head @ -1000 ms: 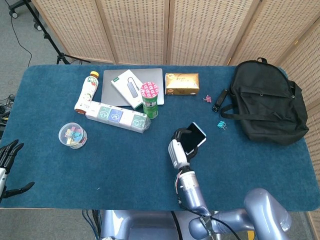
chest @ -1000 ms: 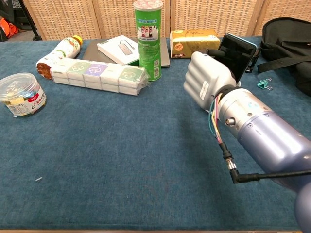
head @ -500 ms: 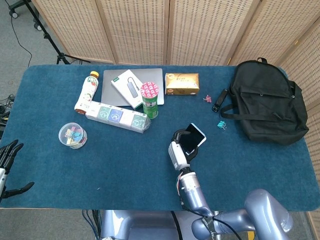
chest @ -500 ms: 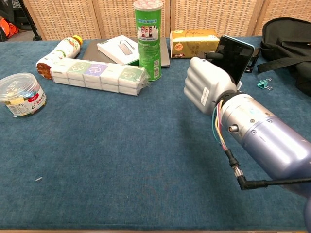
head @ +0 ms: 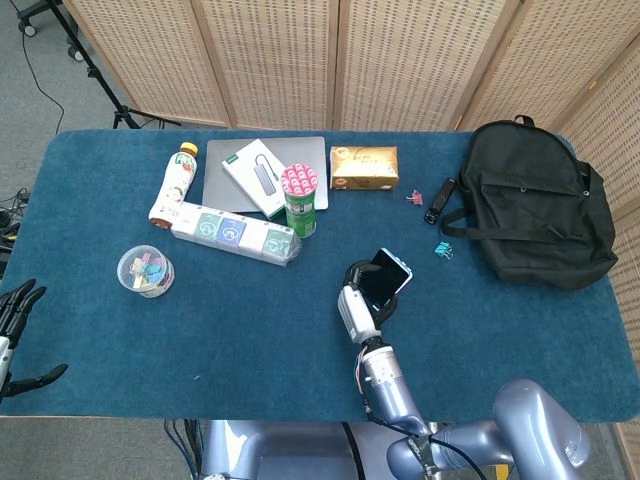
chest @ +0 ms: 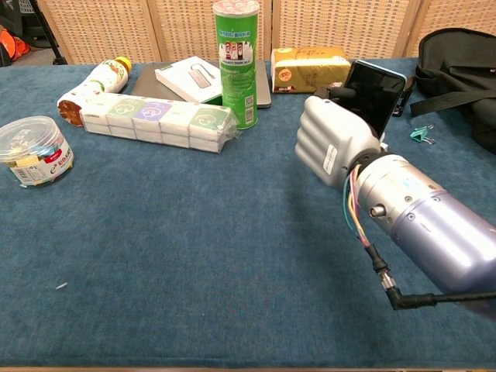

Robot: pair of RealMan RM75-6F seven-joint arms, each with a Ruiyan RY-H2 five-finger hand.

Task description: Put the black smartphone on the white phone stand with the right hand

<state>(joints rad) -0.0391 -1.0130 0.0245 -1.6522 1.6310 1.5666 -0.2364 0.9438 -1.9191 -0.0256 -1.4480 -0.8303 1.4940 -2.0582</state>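
Note:
My right hand (head: pixel 357 306) (chest: pixel 333 144) grips the black smartphone (head: pixel 385 276) (chest: pixel 373 94) above the blue table, right of its middle. The phone is tilted, its dark screen facing up and toward the cameras, and its lower end is hidden in the hand. My left hand (head: pixel 15 322) hangs off the table's left edge with its fingers apart and nothing in it. I see no white phone stand in either view.
A green can (head: pixel 300 198) (chest: pixel 236 62) and a wrapped row of small boxes (head: pixel 235 232) lie left of and beyond the right hand. A gold box (head: pixel 364 167), a laptop with a white box (head: pixel 262 176), a bottle (head: pixel 173 183) and a tub (head: pixel 145 271) are around them. A black backpack (head: pixel 535 205) and a teal clip (head: pixel 443 249) lie to the right.
The right hand has drifted slightly nearer to me with the phone, which now stands a little more upright. The left hand has not moved.

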